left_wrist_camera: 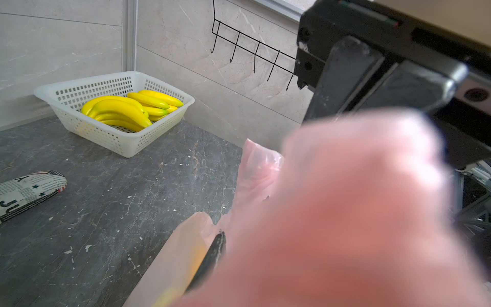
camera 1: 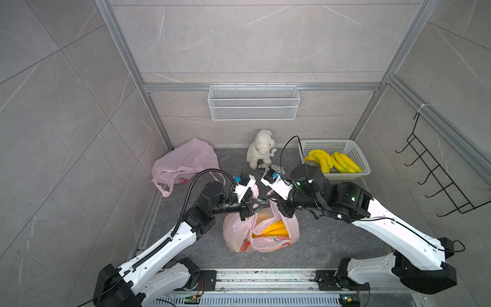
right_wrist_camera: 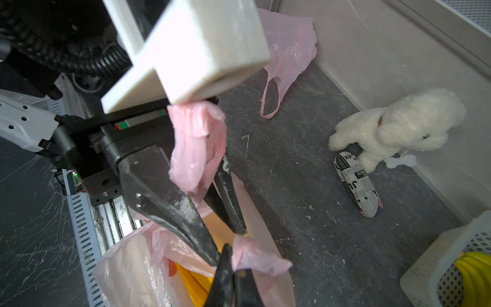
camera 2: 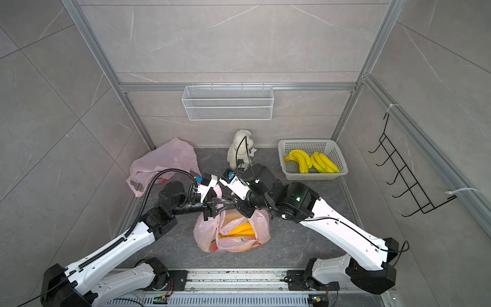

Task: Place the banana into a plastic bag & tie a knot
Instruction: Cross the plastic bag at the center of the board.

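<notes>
The banana (camera 1: 276, 228) lay inside the plastic bag (camera 1: 235, 235), visible through the bag's open mouth. Its long axis ran roughly across the table, from the left arm's side to the right arm's side. The bag sat at the centre of the table (camera 1: 332, 239), between the two arms. We judged the placing step complete and the knot not yet tied.

Both grippers met directly above the far edge of the bag's mouth, tip to tip. The left gripper (camera 1: 261, 203) reached in from its own side with its jaws narrowly parted. The draped handle (right_wrist_camera: 196, 143) hung over one finger, but nothing was clamped. The right gripper (right_wrist_camera: 233, 271) was closed on the pinched handle (right_wrist_camera: 260, 260), which stood up from the mouth beside the left gripper's fingertips.

The bag therefore lay below both grippers and towards the robot's base, with neither arm clearly nearer. In our judgement, the coming move depended on the two handles crossing in the gap between the tips. The left gripper would need a firm grip again before any pull.

Farther out, well apart from the work, stood a spare bag (camera 1: 183, 162), a plush toy (camera 1: 260, 148) and a basket (camera 1: 326, 143) of bananas.
</notes>
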{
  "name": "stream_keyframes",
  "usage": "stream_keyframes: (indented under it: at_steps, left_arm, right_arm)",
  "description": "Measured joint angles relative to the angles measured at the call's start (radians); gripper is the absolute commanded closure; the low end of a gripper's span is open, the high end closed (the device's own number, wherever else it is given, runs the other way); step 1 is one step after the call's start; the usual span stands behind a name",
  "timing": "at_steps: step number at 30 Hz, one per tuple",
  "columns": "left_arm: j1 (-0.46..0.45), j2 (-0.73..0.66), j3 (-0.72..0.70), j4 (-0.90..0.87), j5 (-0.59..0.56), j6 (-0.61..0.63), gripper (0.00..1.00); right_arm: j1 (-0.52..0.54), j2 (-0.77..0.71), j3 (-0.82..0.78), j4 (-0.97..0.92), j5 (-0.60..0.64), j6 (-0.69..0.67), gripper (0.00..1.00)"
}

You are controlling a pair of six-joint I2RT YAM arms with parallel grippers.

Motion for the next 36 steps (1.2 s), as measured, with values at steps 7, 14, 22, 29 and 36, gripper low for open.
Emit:
stream_keyframes:
  at_steps: [7,14,22,29,36]
  left_arm:
    - [0.0,0.027,-0.006,0.021,0.023,-0.006,0.61]
    - [0.0,0.039,-0.022,0.043,0.039,-0.021,0.54]
    - [-0.008,0.051,-0.029,0.051,0.05,-0.023,0.52]
    - [-0.017,0.057,-0.041,0.054,0.058,-0.023,0.51]
    - [-0.018,0.057,-0.054,0.074,0.079,-0.027,0.48]
  right_arm:
    - [0.001,0.002,-0.012,0.019,-0.045,-0.013,1.0]
    - [0.004,0.014,-0.046,0.04,-0.053,-0.018,1.0]
    - [0.006,0.023,-0.055,0.075,-0.052,-0.022,1.0]
    - [0.008,0.025,-0.078,0.093,-0.037,-0.03,1.0]
    - [0.009,0.021,-0.132,0.136,-0.034,-0.048,1.0]
